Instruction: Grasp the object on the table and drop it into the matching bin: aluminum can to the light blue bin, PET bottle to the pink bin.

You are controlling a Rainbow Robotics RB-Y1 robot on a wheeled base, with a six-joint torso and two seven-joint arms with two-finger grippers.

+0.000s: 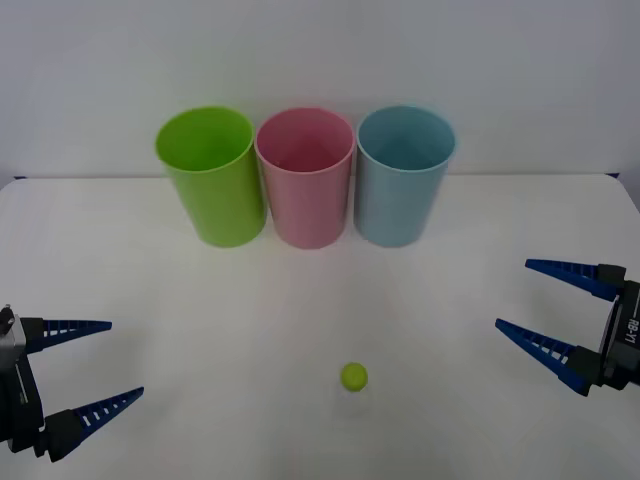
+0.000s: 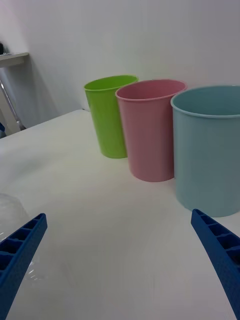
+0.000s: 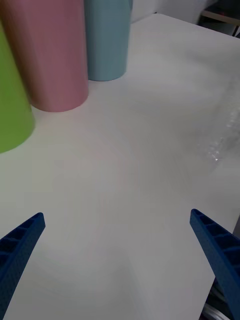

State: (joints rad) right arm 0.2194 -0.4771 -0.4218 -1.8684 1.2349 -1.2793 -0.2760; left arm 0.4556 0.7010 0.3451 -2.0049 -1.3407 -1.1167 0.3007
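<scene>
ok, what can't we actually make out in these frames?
- PET bottle, front view: seen from above, the cap hides label and body.
- Same bottle, right wrist view: faint clear body, cut off by the edge and the finger.
- Pink bin and light blue bin: floors hidden by their walls.

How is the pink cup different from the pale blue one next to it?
The pink bin is pink and stands in the middle of the row, with the lime-green cup on its other side; the light blue bin is pale blue and stands at the row's end, on the robot's right. Both stand upright on the table, open-topped and alike in shape and size.
</scene>
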